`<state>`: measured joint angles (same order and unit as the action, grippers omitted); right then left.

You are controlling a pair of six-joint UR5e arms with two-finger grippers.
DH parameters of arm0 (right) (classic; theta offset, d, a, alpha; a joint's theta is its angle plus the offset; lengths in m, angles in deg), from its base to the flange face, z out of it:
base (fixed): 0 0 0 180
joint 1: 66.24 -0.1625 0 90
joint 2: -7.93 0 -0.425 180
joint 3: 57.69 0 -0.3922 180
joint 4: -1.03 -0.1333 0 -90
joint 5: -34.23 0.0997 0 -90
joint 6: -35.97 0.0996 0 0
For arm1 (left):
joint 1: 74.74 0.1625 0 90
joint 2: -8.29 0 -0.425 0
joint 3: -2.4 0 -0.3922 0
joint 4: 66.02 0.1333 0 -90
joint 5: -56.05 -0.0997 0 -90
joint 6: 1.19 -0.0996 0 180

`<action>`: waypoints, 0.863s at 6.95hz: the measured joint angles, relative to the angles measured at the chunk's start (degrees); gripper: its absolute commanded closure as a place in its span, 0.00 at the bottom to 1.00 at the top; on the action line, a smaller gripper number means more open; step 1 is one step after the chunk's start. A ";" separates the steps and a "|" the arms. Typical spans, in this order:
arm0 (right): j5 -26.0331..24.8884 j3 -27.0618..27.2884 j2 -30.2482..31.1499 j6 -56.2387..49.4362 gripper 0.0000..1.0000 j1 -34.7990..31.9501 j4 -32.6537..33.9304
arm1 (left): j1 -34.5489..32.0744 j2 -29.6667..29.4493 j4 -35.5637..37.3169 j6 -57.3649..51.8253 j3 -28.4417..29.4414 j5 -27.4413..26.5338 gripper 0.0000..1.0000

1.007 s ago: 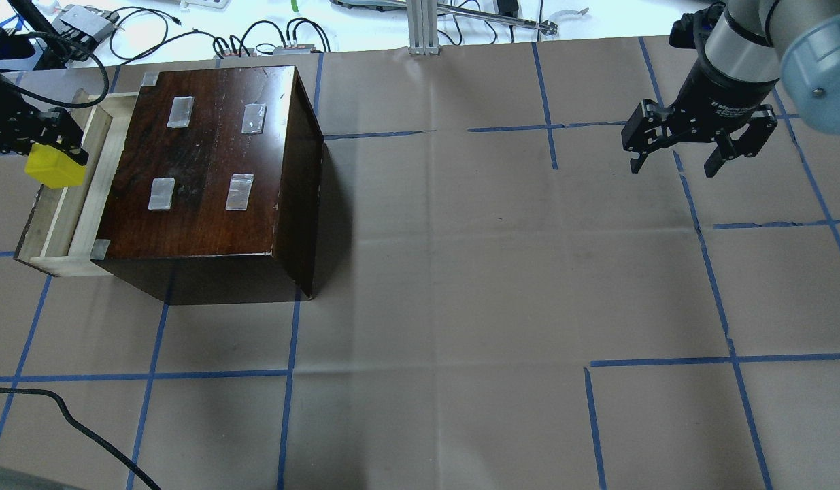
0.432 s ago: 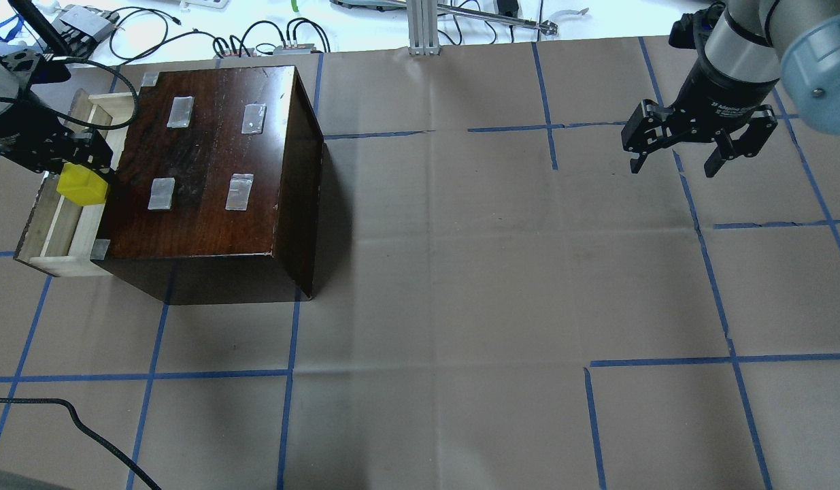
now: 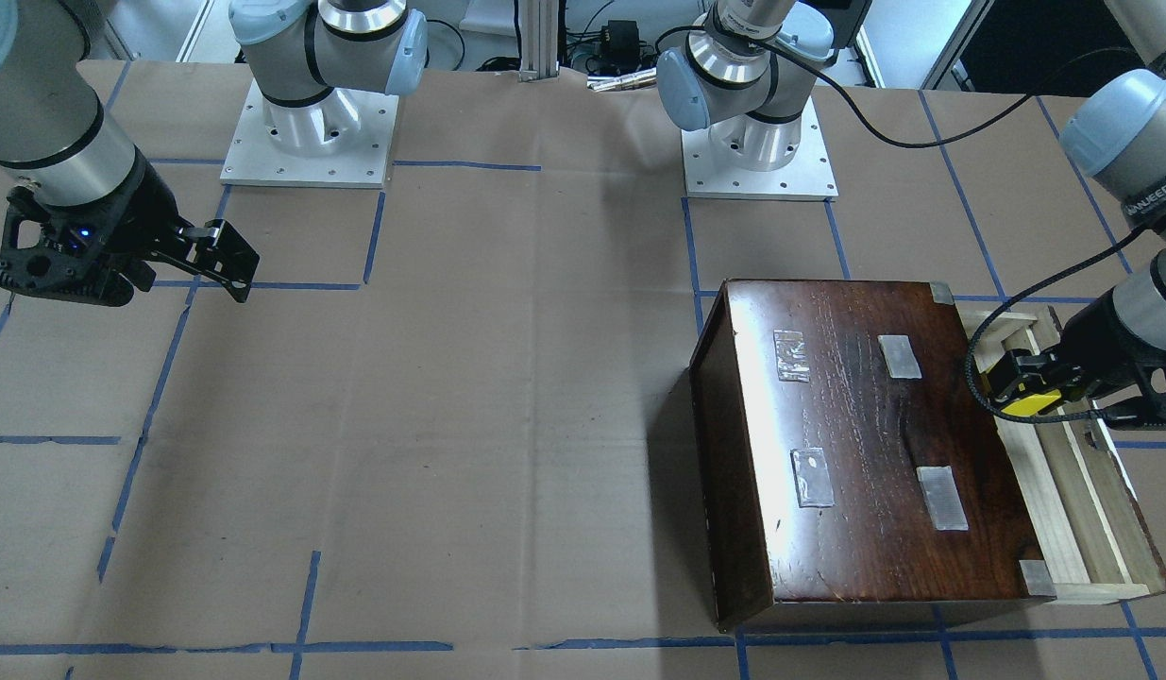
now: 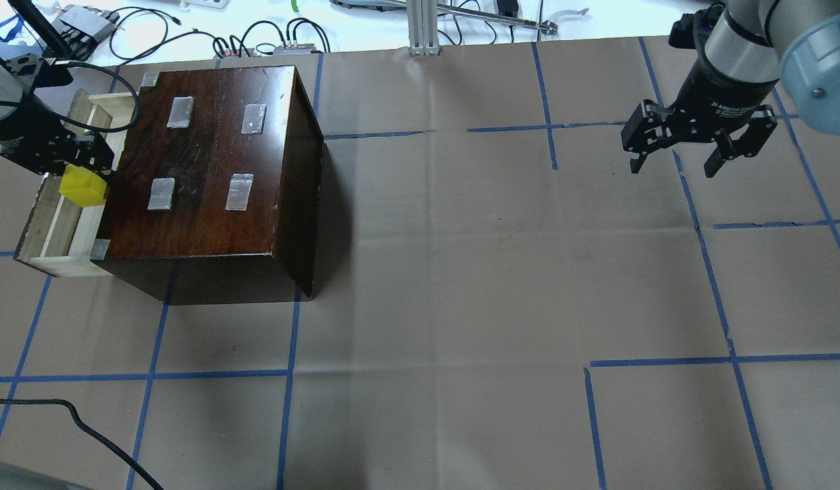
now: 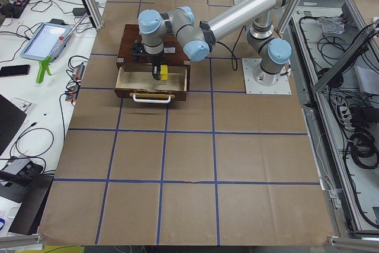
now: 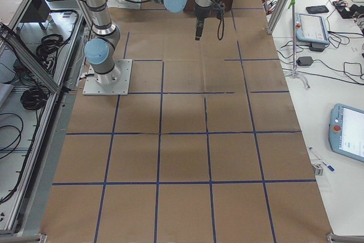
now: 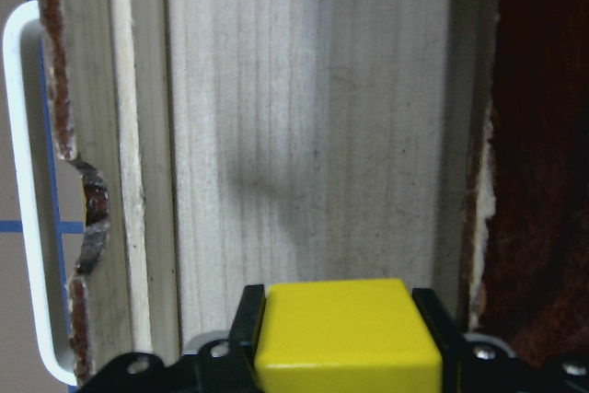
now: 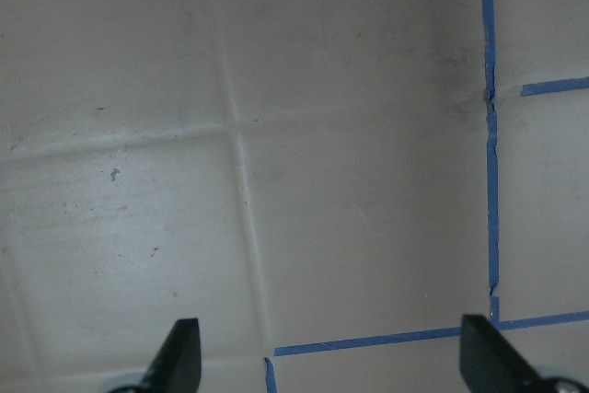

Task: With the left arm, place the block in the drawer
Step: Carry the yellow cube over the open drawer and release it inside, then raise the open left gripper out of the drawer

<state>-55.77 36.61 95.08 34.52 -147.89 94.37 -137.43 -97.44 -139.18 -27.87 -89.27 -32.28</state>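
My left gripper (image 4: 76,178) is shut on the small yellow block (image 4: 83,187) and holds it over the open drawer (image 4: 60,224), close to the dark wooden box (image 4: 209,177). The left wrist view shows the block (image 7: 345,336) between the black fingers (image 7: 248,319), above the drawer's pale wood floor (image 7: 313,117). The front view shows the block (image 3: 1028,403) in the left gripper (image 3: 1031,385) above the drawer (image 3: 1088,501). The side view also shows the block (image 5: 163,72). My right gripper (image 4: 675,160) is open and empty, far to the right above the paper.
The box top carries several grey tape patches (image 4: 239,191). The drawer has a white handle (image 7: 28,200) on its front panel. Cables (image 4: 270,30) and devices lie beyond the table's far edge. A black cable (image 4: 86,429) crosses the near left corner. Blue tape lines mark the brown paper.
My left gripper has carried the block from the drawer's outer side to over the drawer, nearer the box. Over the last moment it shifted only slightly. The right arm has not moved.
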 measured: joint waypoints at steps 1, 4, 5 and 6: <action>0.00 0.00 0.01 0.03 0.00 0.00 0.00 | 0.10 -0.32 0.59 0.05 -0.04 0.00 0.62; 0.00 -0.03 0.03 -0.02 0.00 0.00 0.00 | 0.33 -0.50 1.14 0.18 -0.03 0.02 0.08; 0.00 -0.04 0.03 -0.01 0.00 0.00 0.00 | 0.36 -0.42 1.38 0.38 0.06 0.04 0.02; 0.00 -0.04 0.02 0.02 0.00 0.00 0.00 | 0.37 -0.23 1.63 0.65 0.26 0.02 0.02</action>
<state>-55.77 36.57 95.11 34.54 -147.89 94.38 -137.06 -97.67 -137.55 -27.21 -89.01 -32.26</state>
